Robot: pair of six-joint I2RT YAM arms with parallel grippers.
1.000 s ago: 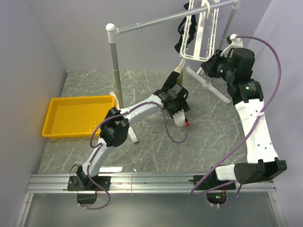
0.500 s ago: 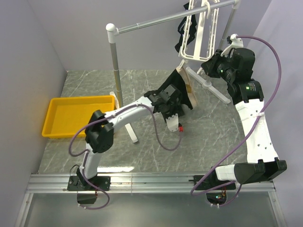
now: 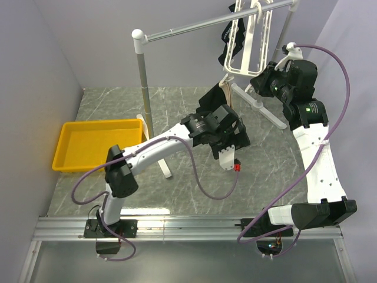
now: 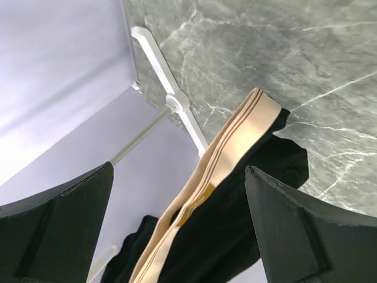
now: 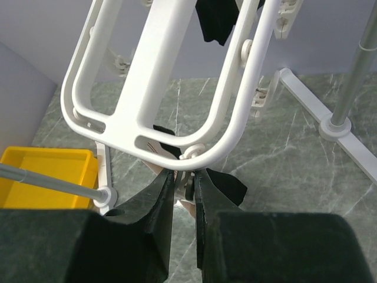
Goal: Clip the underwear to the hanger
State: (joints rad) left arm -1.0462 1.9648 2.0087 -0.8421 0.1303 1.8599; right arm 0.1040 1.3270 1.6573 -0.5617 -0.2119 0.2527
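1. While the task appears to stand at the clipping step itself, the leftmost items play no part. A yellow plastic tray [image 3: 97, 122] lies at the left of the table, and a grey metal rail stand with white joints [image 3: 143, 82] rises just right of it.
2. The left gripper [image 4: 177, 177] is at mid-table. Its jaws stand wide apart and clamp nothing, and no contact with the cloth ahead is visible.
3. The black cloth underwear with a broad tan waistband [image 4: 235, 224] hangs just beyond that gripper. Its waistband runs up toward the near corner of the hanger.
4. The white plastic slatted hanger [image 5: 154, 65] hangs from the rail at far right. A small all-black garment [image 5: 218, 17] hangs on its far side.
5. The right gripper [image 5: 184, 188] has its jaws nearly together, pinched on a small white clip [image 5: 187, 184] under the hanger's near corner. Tan cloth shows directly below, but whether it is seated in the clip is hidden.
6. Judgement: one waistband corner already hangs at the clip, and the other is still free. The next move calls for the left gripper to grasp the free waistband end while the right keeps pinching its clip. The free waistband end then goes to a neighbouring clip.
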